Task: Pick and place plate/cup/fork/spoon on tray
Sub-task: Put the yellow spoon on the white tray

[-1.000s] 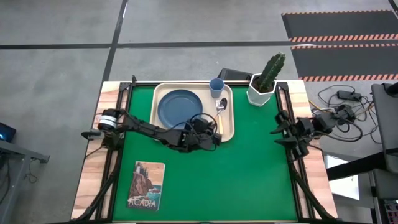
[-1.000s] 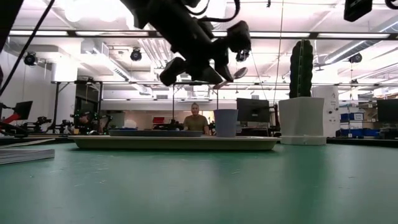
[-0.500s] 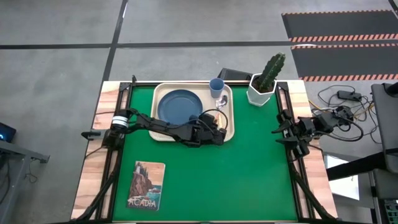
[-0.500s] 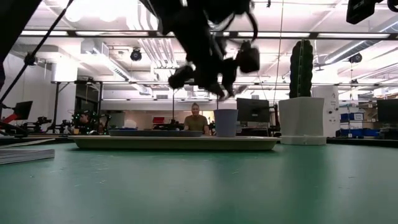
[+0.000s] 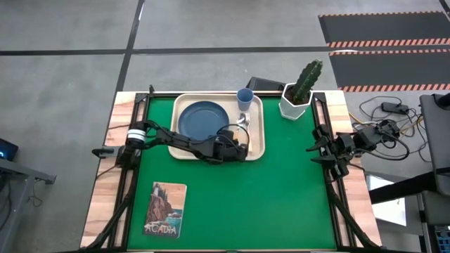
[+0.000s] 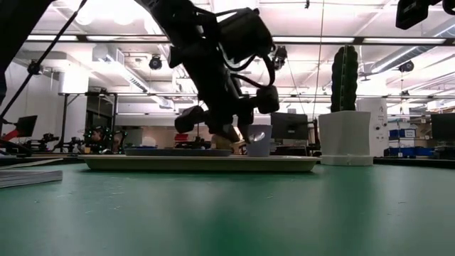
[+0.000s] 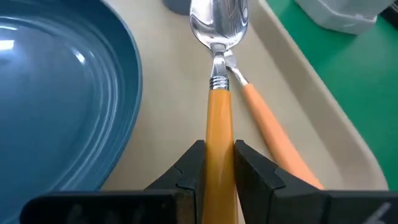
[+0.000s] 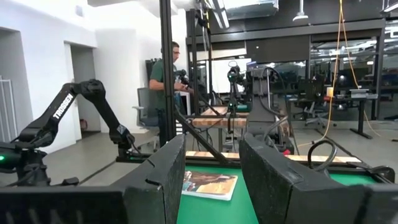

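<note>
The cream tray [image 5: 256,144] lies at the far middle of the green mat. On it are the dark blue plate [image 5: 202,119], the light-blue cup [image 5: 245,98] and the fork [image 7: 273,140], whose tines are partly hidden under the spoon's bowl. My left gripper [image 5: 238,144] is low over the tray's right part, shut on the spoon [image 7: 219,93]; it also shows in the low view [image 6: 227,129]. My right gripper [image 5: 329,147] waits open at the table's right edge. My left gripper pinches the spoon's orange handle [image 7: 219,140] between its two fingers, along the handle. The fingers slant down toward the table's far edge. The spoon points away from the gripper, its bowl [image 7: 219,18] over the fork's head, low above the tray [image 6: 257,135].
A white pot with a cactus [image 5: 297,98] stands right of the tray at the far edge. A book [image 5: 165,209] lies at the near left of the mat. A person [image 8: 165,81] stands in the room beyond the table.
My left gripper has gone down toward the tray and a little toward the far edge, still shut on the spoon. The spoon has come from high above the tray to just above it, beside the plate and over the fork.
</note>
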